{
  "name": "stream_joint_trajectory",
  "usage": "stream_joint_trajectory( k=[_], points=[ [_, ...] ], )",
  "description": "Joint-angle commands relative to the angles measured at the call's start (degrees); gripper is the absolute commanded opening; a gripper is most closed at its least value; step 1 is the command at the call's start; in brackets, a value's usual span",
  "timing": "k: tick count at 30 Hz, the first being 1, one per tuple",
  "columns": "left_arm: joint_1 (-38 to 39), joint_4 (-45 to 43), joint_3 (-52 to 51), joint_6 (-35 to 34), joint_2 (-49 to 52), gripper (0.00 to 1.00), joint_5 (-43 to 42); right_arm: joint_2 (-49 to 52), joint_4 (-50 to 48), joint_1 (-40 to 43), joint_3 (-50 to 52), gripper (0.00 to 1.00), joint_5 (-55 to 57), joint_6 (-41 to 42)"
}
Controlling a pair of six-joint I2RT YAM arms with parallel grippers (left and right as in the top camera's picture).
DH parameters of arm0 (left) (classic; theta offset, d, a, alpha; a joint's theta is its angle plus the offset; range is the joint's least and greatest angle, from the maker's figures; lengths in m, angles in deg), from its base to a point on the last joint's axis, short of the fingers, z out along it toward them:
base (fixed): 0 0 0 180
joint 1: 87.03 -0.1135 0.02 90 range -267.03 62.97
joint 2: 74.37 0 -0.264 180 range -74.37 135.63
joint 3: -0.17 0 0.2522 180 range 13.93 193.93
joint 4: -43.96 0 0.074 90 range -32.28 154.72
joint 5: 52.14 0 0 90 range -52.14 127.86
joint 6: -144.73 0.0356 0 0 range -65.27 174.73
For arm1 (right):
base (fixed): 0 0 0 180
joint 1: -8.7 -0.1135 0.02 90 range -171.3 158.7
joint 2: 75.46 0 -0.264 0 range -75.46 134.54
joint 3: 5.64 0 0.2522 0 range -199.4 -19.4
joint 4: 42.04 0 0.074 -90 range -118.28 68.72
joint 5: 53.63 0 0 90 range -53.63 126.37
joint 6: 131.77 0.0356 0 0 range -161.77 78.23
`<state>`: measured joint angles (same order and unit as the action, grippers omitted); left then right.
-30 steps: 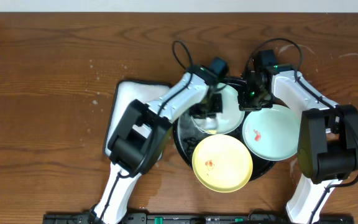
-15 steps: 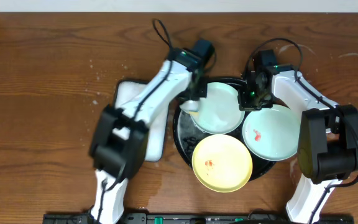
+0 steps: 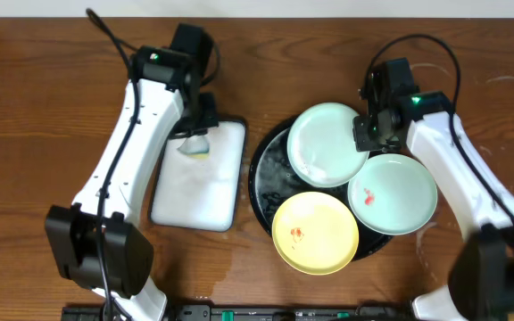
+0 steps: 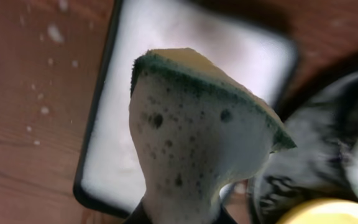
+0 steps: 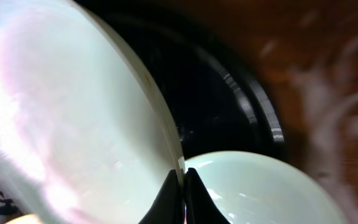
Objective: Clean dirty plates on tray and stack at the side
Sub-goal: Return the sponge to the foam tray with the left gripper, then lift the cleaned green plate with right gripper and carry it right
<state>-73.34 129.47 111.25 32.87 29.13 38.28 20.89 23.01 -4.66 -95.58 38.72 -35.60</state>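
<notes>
The black tray holds two plates, with a third held above it. My right gripper is shut on the right rim of a clean mint-green plate, which fills the left of the right wrist view, pinched between the jaws. A second mint-green plate with red stains lies at the right, seen also in the right wrist view. A yellow plate with a red stain lies at the front. My left gripper is shut on a foamy green-backed sponge over the white dish.
The white rectangular dish lies left of the tray on the brown wooden table. Water drops spot the table by the dish. The tray rim shows dark behind the held plate.
My left arm has swung left with the sponge, off the mint-green plate to above the white dish. My right gripper has kept hold of the plate rim and lifted it.
</notes>
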Motion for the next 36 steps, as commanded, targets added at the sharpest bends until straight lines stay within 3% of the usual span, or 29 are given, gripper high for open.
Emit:
stream_joint_trajectory(
  k=[1, 7, 17, 23, 36],
  points=[
    [-2.8, -2.5, -8.2, 1.3, 1.0, 0.08, 0.9, -5.9, 0.3, -4.1, -0.5, 0.01, 11.9, 0.6],
    [-5.4, -7.9, -16.5, 1.3, 1.0, 0.08, 0.9, -9.4, 0.8, -10.6, -0.5, 0.01, 25.5, -0.1],
    [-5.4, -9.3, -17.4, 1.3, 1.0, 0.09, 0.9, -9.5, 2.0, -24.1, -0.5, 0.01, 47.6, -2.0],
    [-5.4, -9.3, -17.4, 1.3, 1.0, 0.12, 0.9, -9.5, 4.0, -30.3, -0.5, 0.01, 52.7, -2.0],
    [-5.4, -9.3, -17.4, 1.3, 1.0, 0.13, 0.9, -9.5, 5.1, -34.8, -0.5, 0.01, 59.7, -2.0]
  ],
)
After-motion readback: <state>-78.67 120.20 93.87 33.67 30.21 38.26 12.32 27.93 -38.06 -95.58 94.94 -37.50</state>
